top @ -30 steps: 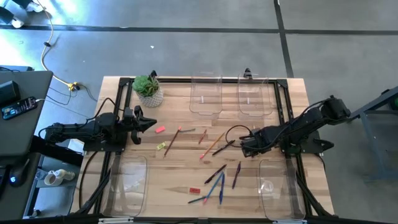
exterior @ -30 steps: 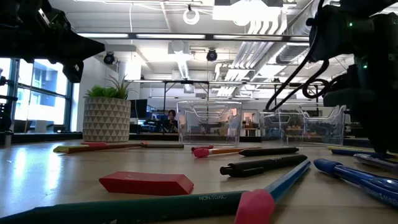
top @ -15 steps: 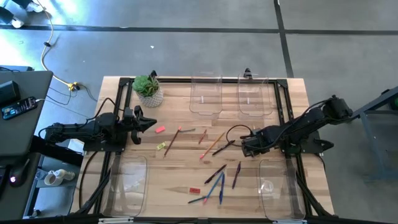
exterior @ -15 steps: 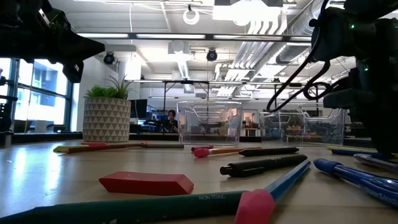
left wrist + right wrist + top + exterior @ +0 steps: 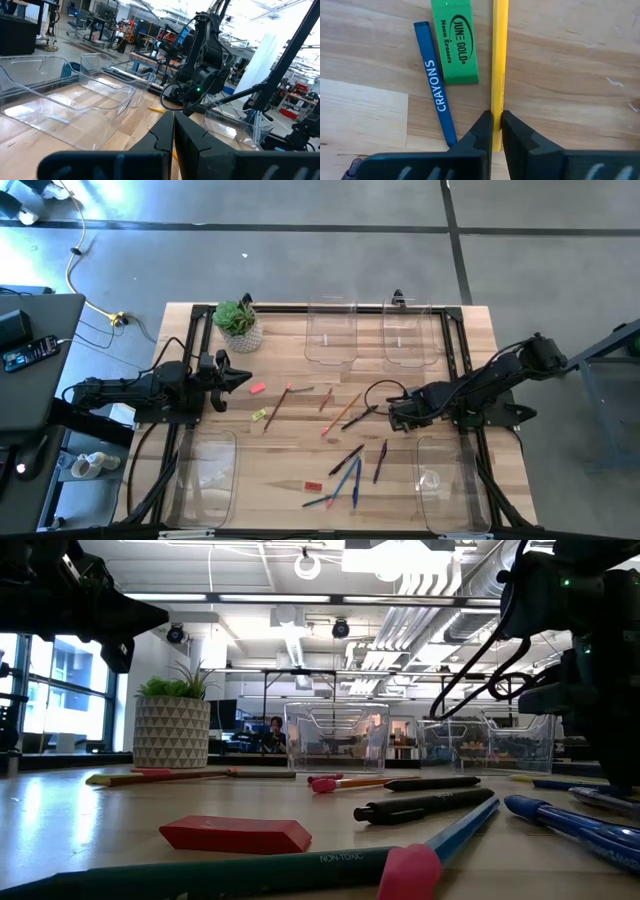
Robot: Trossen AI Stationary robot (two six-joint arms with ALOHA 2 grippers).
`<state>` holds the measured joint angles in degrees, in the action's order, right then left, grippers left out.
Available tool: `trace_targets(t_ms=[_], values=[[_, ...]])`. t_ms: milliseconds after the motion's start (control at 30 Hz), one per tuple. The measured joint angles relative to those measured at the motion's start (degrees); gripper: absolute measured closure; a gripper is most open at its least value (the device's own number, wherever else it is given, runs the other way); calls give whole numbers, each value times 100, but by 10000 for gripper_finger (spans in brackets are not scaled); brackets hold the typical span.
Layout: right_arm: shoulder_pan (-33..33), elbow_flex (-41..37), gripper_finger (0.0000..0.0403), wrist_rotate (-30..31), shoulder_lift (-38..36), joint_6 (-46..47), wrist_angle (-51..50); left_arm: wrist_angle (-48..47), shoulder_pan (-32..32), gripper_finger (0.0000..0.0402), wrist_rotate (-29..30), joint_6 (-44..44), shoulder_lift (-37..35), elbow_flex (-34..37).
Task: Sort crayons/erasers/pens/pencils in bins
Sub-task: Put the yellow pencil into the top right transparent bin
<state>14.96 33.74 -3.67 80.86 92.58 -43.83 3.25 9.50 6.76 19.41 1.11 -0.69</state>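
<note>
While the left gripper [image 5: 240,378] hangs idle with its fingers pressed together on nothing, near the table's [image 5: 300,465] left edge, the work sits with the other arm. Just beyond the left gripper's tips lies a small pink eraser block [image 5: 257,388]; a potted green plant [image 5: 238,323] stands off to one side of it and a clear plastic rectangular bin [image 5: 205,470] to the other, so this arm has open wood ahead and no obstruction if it is called on.

Mid-table the loose stock is scattered: orange and red-brown pencils [image 5: 345,412], dark and blue pens [image 5: 352,472], a flat red eraser [image 5: 313,486]. Two more clear bins [image 5: 331,332] line the far edge, another [image 5: 441,480] sits at the near right.

Right gripper [image 5: 495,131]: low over the table, fingers pinched against both sides of a long yellow wooden pencil [image 5: 499,60], which lies flat and runs straight out ahead of the gripper. Grip is across the shaft, probably because the narrow width is the only hold the fingers can close on. Whether the pencil is off the wood yet, cannot tell.

Beside the pencil, touching or nearly so: a green rectangular eraser [image 5: 457,42]; next to that a blue paper-wrapped crayon [image 5: 436,100]. Judgement: a straight lift should clear both; a sideways drag would likely shove the eraser. The other side of the pencil is bare wood.
</note>
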Motion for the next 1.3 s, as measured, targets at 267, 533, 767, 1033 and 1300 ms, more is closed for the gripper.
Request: trace_targets(t_ms=[267, 533, 767, 1033, 1300], values=[[17, 246, 387, -154, -9, -26, -514, -2, 2, 398, 0, -4, 1, 0], [109, 286, 387, -149, -22, 39, -393, -10, -1, 398, -4, -6, -1, -1], [296, 511, 387, -31, -27, 192, -480, -9, 1, 398, -4, -6, -1, 0], [321, 839, 387, 103, -30, 142, -781, -9, 0, 398, -4, -6, 0, -1], [321, 1219, 387, 276, -31, -158, -774, -13, -1, 398, -2, -8, 0, 0]])
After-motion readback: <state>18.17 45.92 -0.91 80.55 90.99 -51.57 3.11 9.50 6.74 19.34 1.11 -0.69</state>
